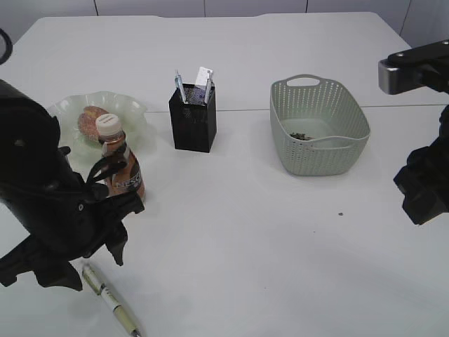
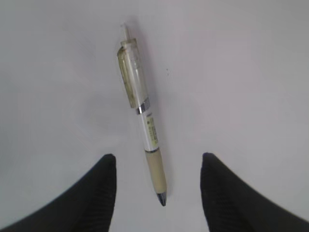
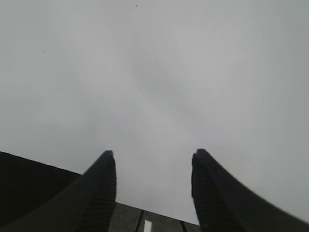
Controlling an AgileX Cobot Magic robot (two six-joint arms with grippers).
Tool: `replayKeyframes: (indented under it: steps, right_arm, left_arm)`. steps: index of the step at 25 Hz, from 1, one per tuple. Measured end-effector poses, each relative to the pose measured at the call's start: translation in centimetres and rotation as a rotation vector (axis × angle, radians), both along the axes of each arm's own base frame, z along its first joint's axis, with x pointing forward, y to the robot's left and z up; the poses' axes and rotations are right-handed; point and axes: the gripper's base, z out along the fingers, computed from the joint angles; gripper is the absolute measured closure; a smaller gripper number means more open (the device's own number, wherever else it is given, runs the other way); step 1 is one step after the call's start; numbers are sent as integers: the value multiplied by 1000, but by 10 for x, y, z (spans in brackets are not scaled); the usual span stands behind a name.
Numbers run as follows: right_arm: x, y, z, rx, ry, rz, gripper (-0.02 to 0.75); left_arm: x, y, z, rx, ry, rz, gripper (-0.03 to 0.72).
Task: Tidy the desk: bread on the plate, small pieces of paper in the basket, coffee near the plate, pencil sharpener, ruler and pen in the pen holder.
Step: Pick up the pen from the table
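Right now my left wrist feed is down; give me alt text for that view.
A white and beige pen lies on the bare white table, tip toward the camera, between the open left gripper fingers, touching neither.

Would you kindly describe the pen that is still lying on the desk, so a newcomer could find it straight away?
Start at the plate on the desk's left side, with the coffee bottle standing in front of it. Come toward the near edge, past the left end effector, open above it: the pen lies flat there. It is pale with a clear upper half, the only writing tool outside the black holder.
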Motion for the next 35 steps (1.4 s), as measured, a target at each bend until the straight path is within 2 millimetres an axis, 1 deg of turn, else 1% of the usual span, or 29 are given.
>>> replayKeyframes:
  steps: [5, 19, 35]
  right_arm:
    - [0, 0, 0, 0, 0, 0, 362]
    - [-1, 0, 0, -1, 3, 0, 363]
    - [-1, 0, 0, -1, 3, 0, 363]
  left_arm:
    - [2, -1, -13, 26, 39, 34, 275]
    - [7, -3, -39, 68, 78, 57, 275]
    - [14, -6, -54, 69, 42, 29, 275]
